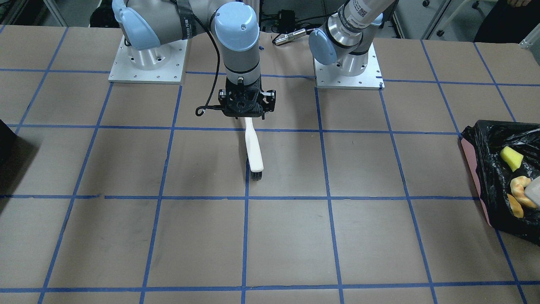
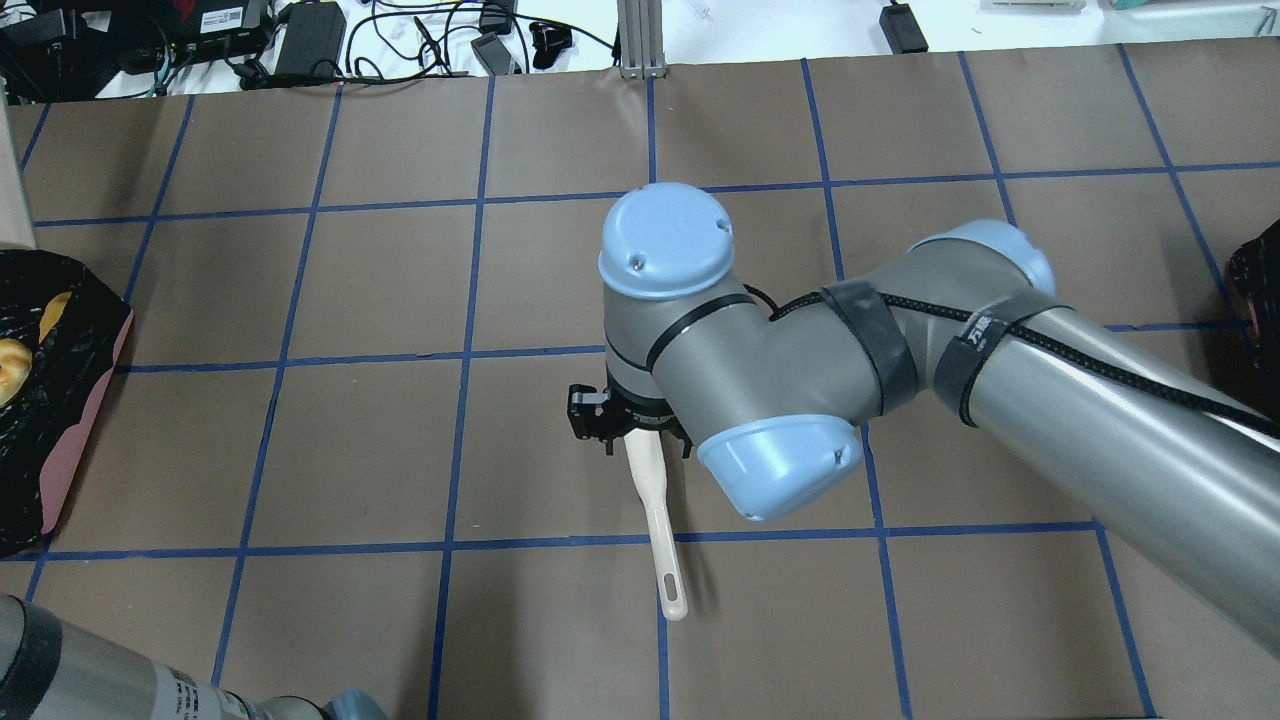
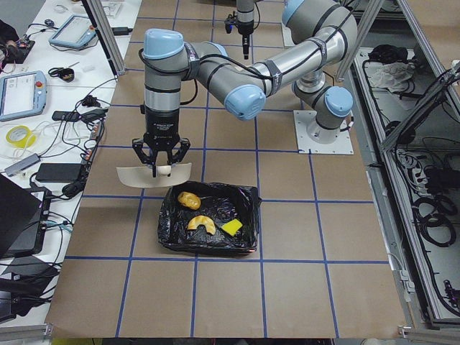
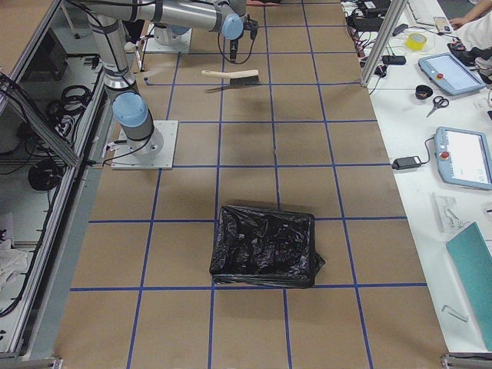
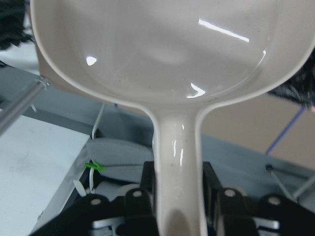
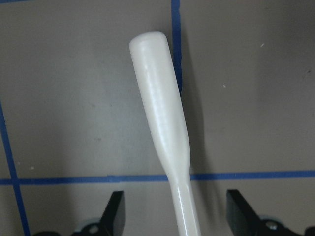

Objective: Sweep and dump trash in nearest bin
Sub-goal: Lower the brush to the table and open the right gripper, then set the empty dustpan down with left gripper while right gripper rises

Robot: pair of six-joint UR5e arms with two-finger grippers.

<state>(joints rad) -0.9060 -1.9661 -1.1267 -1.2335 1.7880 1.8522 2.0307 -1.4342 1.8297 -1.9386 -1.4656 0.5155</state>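
Left claw (image 3: 161, 166) is clenched on the handle of the white dustpan (image 3: 130, 176), holding it up at the rim of the bin (image 3: 246, 198), which sits at the table's (image 1: 287, 236) left edge. All the trash lies inside the bin on the black bag: brown lump (image 3: 189, 200), curved slice (image 3: 201, 224), yellow chunk (image 3: 231, 228). Right claw (image 1: 246, 110) is released, fingers spread clear on both sides of the brush (image 1: 254, 152) handle. The brush lies flat mid-table, nearer the robot's edge. A second bin (image 4: 265, 246) sits toward the right edge.
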